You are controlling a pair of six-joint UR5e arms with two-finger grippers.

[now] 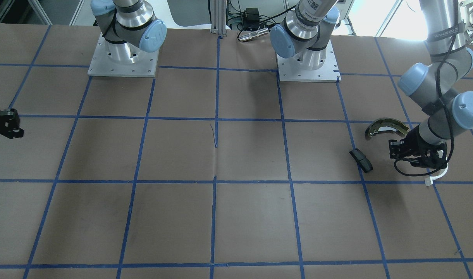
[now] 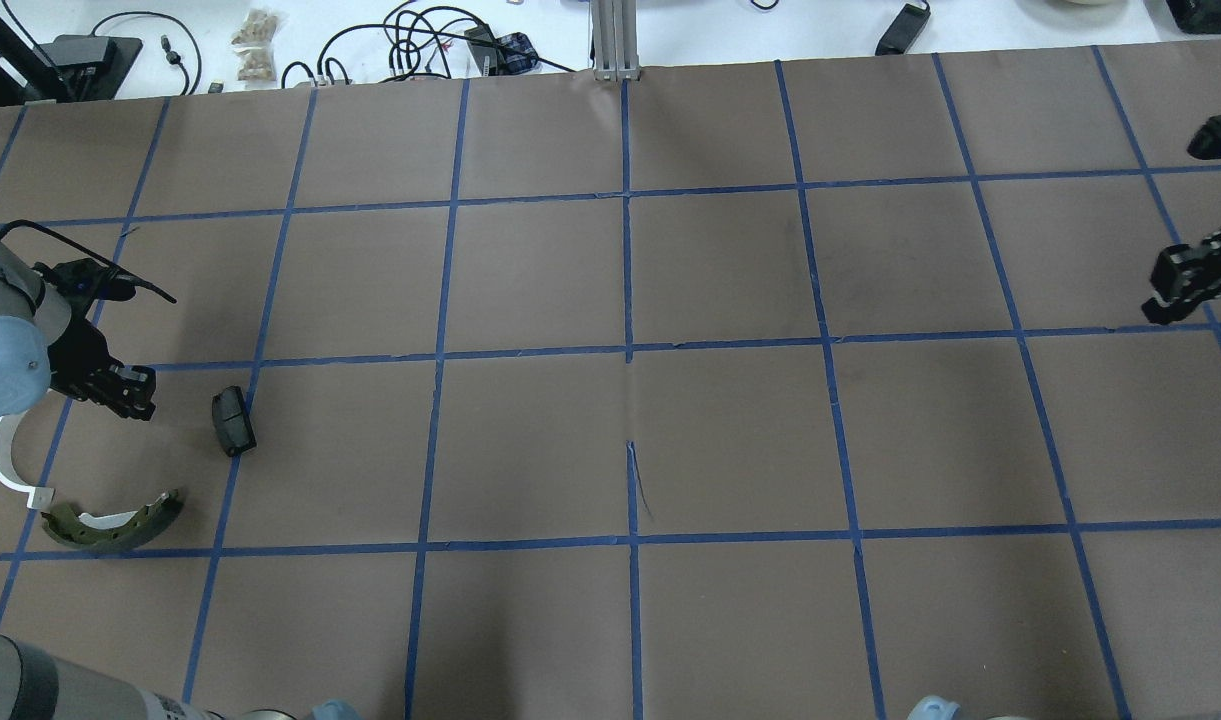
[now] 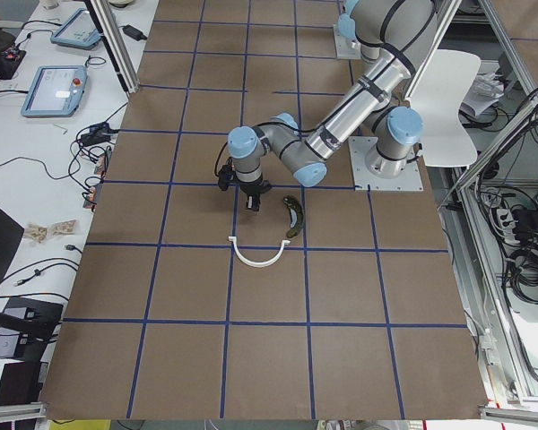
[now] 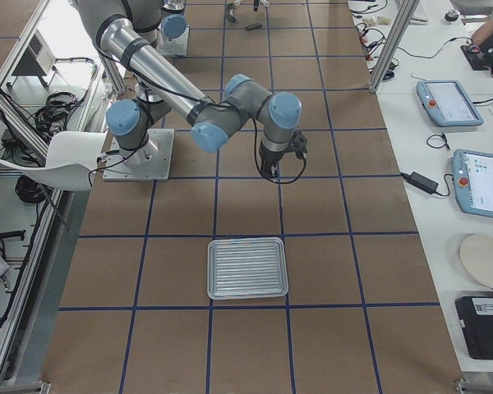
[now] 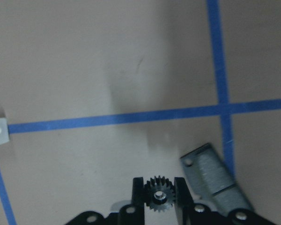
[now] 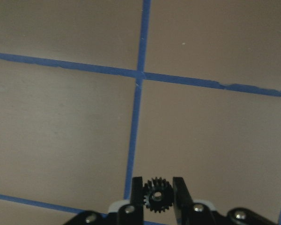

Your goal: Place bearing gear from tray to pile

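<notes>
My left gripper [image 5: 159, 180] is shut on a small black bearing gear [image 5: 159, 196] and hovers over the pile [image 2: 120, 470]. The pile is an olive brake shoe [image 2: 115, 525], a white plastic arc [image 2: 10, 465] and a black block [image 2: 232, 420]. The block [image 5: 215, 180] lies just right of the fingers. My right gripper [image 6: 157, 180] is shut on a like black gear [image 6: 156, 194] above bare table at the far side [image 2: 1165, 290]. The silvery tray [image 4: 248, 243] shows only in the exterior right view and looks empty, a little way from the right gripper [image 4: 267, 168].
Brown paper with a blue tape grid covers the table [image 2: 630, 440]. Both arm bases [image 1: 122, 58] stand at the robot's edge. Cables and small devices lie on the white bench [image 2: 420, 40] past the far edge.
</notes>
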